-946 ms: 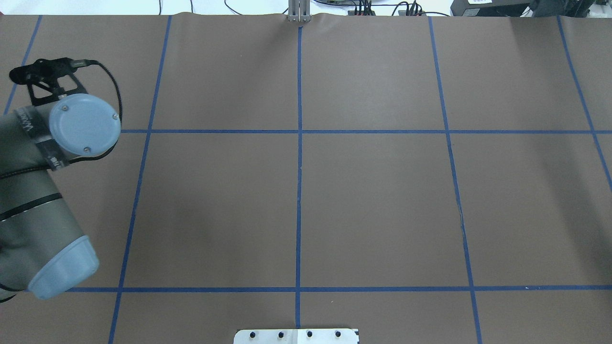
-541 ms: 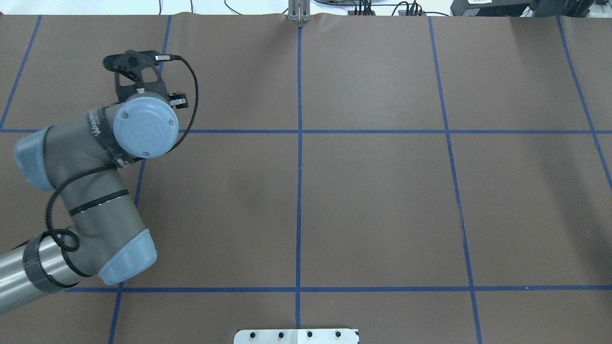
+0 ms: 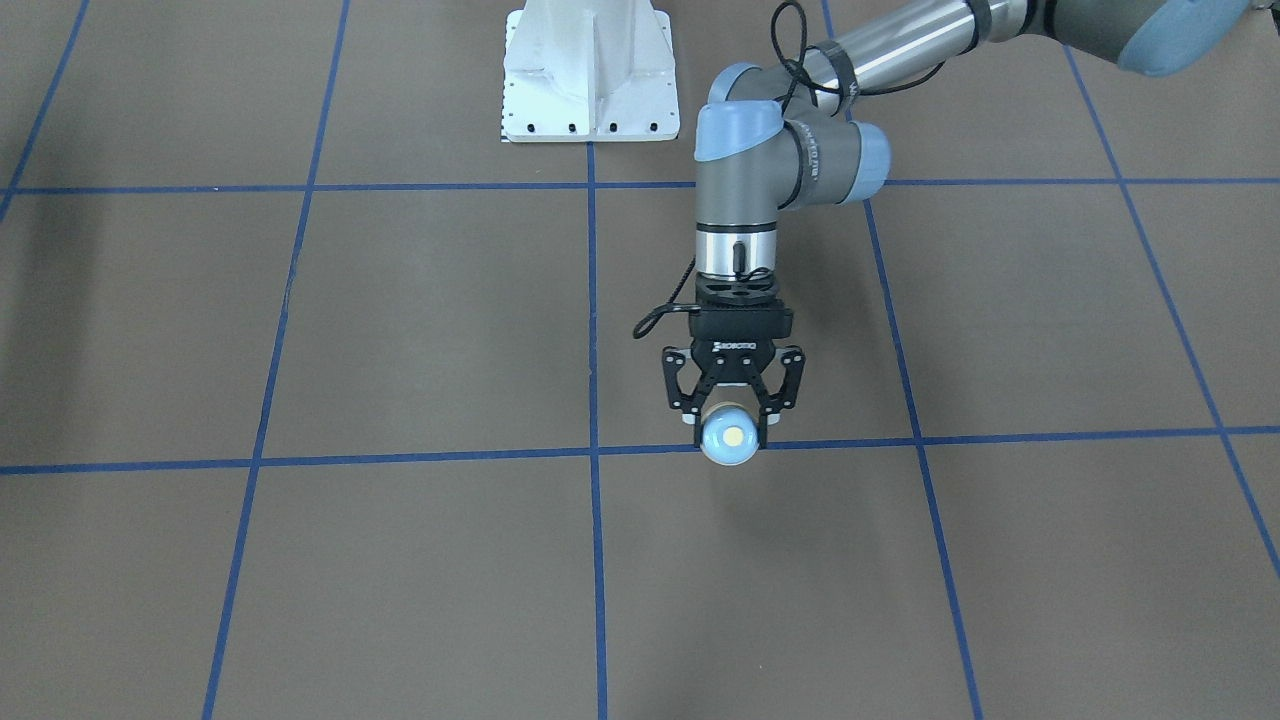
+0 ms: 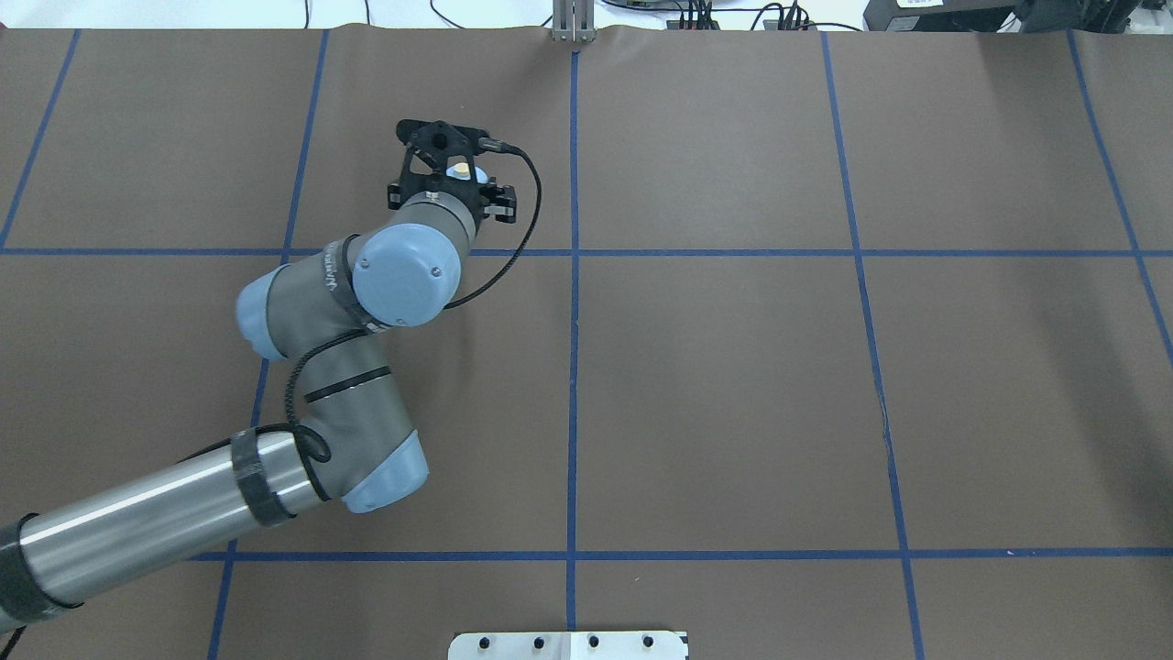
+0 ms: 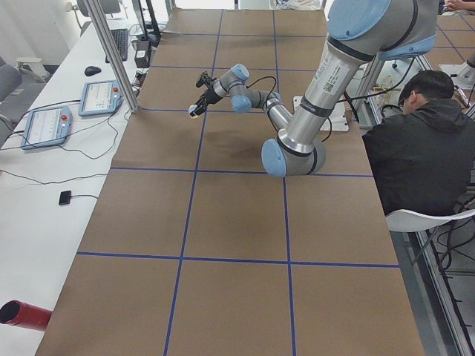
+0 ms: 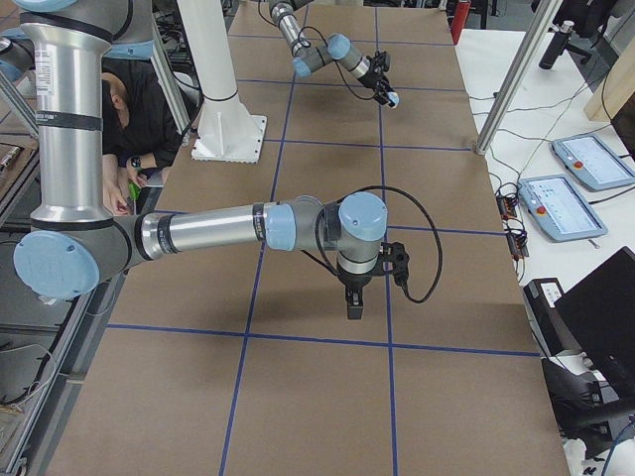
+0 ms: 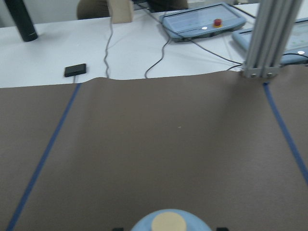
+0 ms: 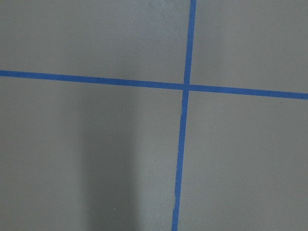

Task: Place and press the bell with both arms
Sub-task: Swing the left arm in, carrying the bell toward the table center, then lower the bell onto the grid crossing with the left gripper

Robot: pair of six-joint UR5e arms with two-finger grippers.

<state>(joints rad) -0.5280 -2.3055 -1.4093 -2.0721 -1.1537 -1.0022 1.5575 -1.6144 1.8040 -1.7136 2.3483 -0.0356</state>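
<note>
Nearest the robot, the white pedestal [image 3: 585, 70] stands bolted at the edge of the tabletop [image 3: 400, 320]. Out from it, toward the tabletop's right end, the right arm [image 6: 248, 226] reaches low with its wrist turned straight down. The right claw [image 6: 354, 302] hangs above a tape crossing [image 8: 185, 87], and its wrist view shows only bare paper and tape. The claw itself shows in the side view alone, so I cannot tell whether it is spread or closed.

Farther out on the other half, the left arm [image 4: 367, 275] stretches forward across a tape line. The left claw [image 3: 732, 428] is clenched on the bell [image 3: 729, 440], one finger against each side of the blue dome, with the cream button uncovered. The bell appears to be carried clear of the tabletop and seems tilted outward. It is over the far square just left of the centre line.

So the placing step looks to be in hand, since the bell is not yet set down. The next move calls for levelling the bell, lowering it until its base sits flat, then letting go without dragging it. The right arm, well apart from the bell, must then come across and press the button squarely so the bell does not skid.

Beyond the bell, the tabletop runs to its far edge, where a post [image 7: 262, 38] stands and a pendant [image 7: 202, 21] lies on the white desk.
</note>
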